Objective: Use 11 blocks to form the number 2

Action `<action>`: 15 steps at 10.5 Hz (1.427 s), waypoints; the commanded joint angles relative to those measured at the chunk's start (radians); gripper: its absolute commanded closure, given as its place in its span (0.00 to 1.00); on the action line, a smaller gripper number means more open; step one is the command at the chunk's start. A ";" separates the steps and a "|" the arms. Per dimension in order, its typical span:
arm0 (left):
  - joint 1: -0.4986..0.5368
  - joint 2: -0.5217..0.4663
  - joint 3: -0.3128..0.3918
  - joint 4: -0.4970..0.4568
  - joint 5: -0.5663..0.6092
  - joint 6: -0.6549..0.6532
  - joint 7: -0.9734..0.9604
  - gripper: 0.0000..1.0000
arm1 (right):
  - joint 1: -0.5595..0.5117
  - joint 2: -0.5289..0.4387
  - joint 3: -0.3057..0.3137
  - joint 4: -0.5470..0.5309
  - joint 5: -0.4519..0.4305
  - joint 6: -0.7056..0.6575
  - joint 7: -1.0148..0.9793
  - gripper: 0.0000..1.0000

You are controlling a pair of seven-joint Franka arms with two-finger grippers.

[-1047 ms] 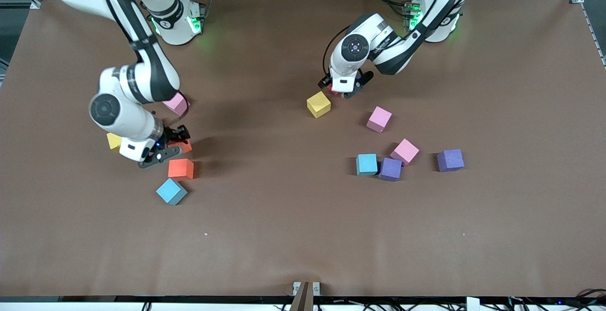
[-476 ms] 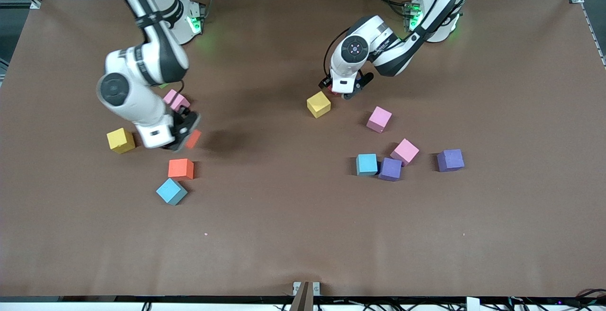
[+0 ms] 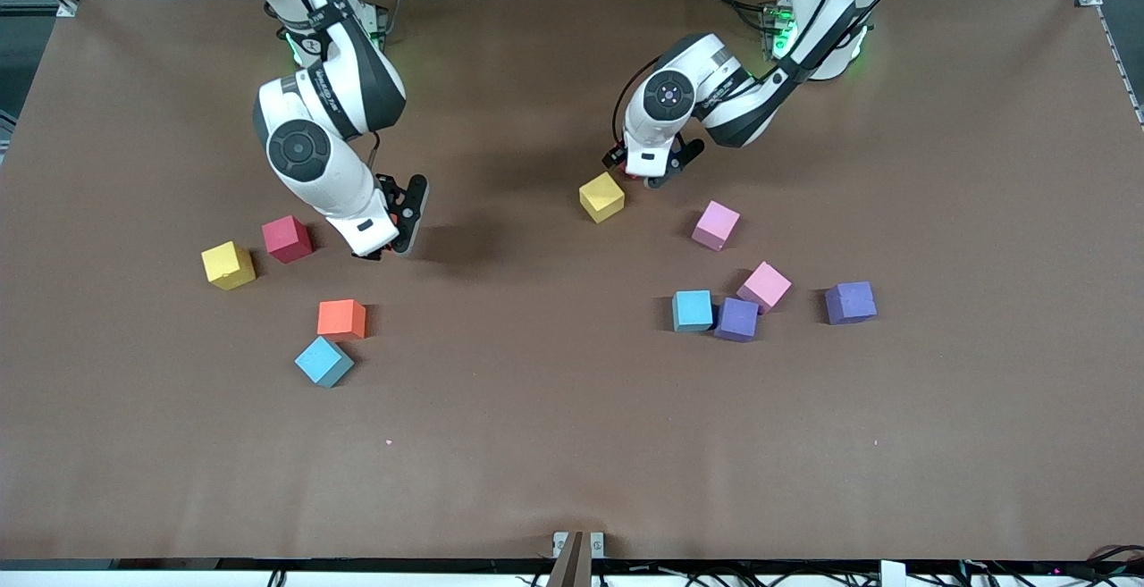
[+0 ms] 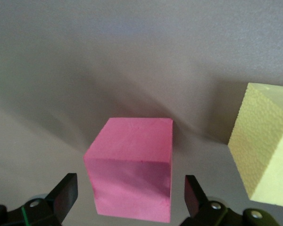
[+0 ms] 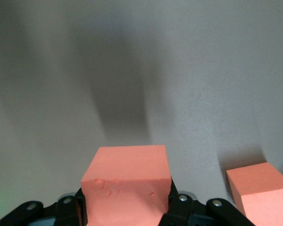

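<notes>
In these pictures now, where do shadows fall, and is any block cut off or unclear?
Front view: a soft shadow lies on the table beside the right gripper. Right wrist view: a dark shadow streak runs above the held orange block; a second orange block is cut by the frame. Left wrist view: the pink block is sharp between open fingers; the yellow block is cropped.

My right arm reaches from its base with the elbow bent; my right gripper (image 3: 395, 228) hangs tilted above the table, fingers clamped on an orange block (image 5: 126, 188). My left arm is folded low; my left gripper (image 3: 650, 174) sits at table level, fingers (image 4: 66, 193) spread on either side of a pink block (image 4: 132, 167).
</notes>
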 commanded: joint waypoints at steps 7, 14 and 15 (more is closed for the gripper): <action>-0.091 -0.002 -0.024 0.069 0.159 0.013 0.025 1.00 | -0.060 -0.030 -0.007 -0.026 -0.011 -0.042 -0.024 0.60; -0.446 0.090 0.094 0.329 0.155 -0.142 0.245 1.00 | -0.137 -0.024 -0.007 -0.028 -0.011 -0.040 -0.164 0.60; -0.449 0.098 0.105 0.333 0.155 -0.142 0.286 1.00 | -0.141 -0.024 -0.007 -0.028 -0.011 -0.040 -0.171 0.60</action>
